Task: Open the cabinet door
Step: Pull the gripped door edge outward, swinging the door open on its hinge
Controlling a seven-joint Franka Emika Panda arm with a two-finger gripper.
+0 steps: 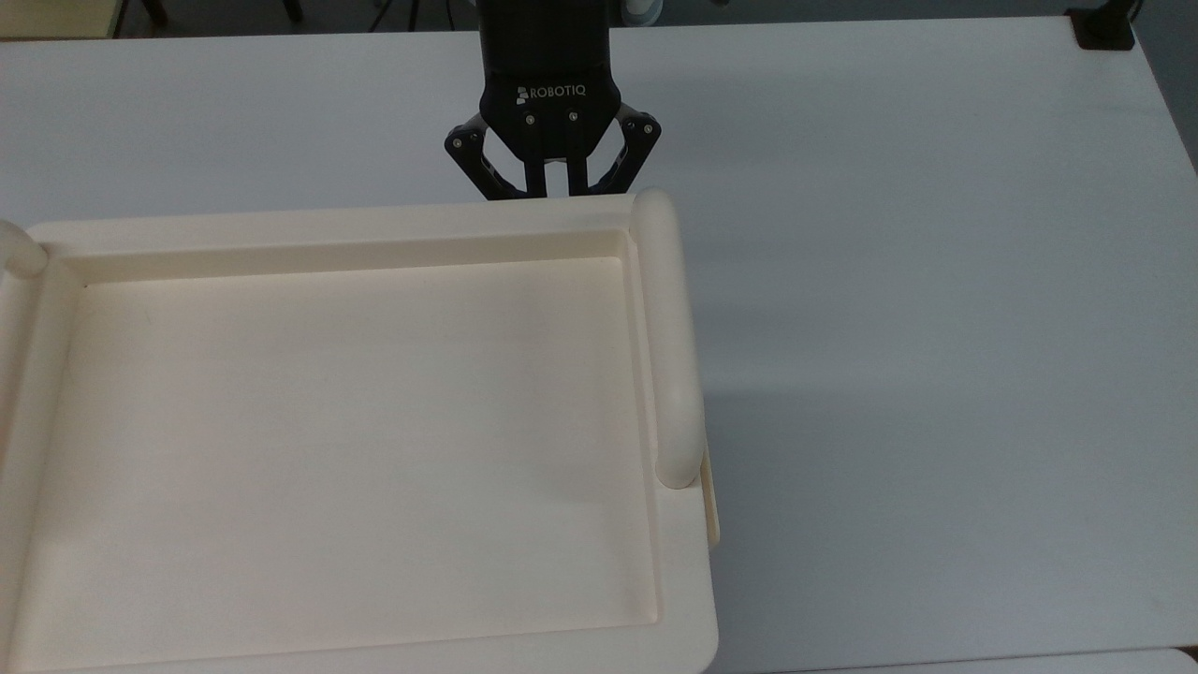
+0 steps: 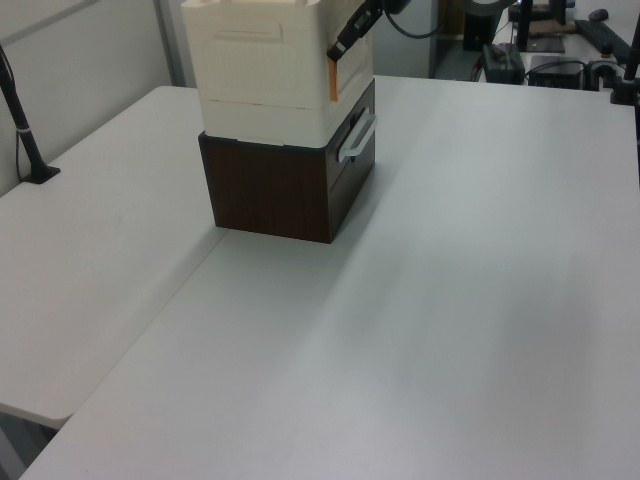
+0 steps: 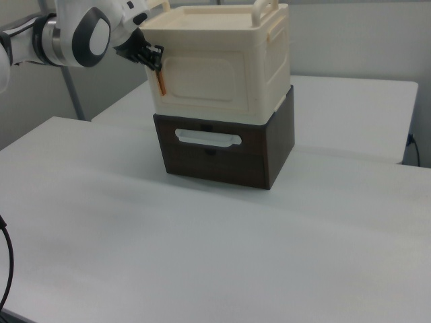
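Observation:
The cream cabinet (image 1: 356, 440) shows its recessed tray top and a rounded rail (image 1: 669, 337) in the top view. In the right view, the cabinet door (image 3: 202, 79) is the front cream panel, lying flush, with an orange handle strip (image 3: 160, 82) on its left edge. My gripper (image 3: 153, 60) sits at the top of that strip, fingers drawn close around it. In the top view the gripper (image 1: 554, 192) hangs just past the cabinet's far edge, its tips hidden below the rim. The left view has the gripper (image 2: 342, 48) above the orange strip (image 2: 332, 75).
The cabinet stands on a dark brown drawer unit (image 3: 222, 155) with a white handle (image 3: 207, 139). The white table (image 1: 936, 328) stretches wide on the top view's right. A black post (image 2: 25, 120) stands at the left view's left edge.

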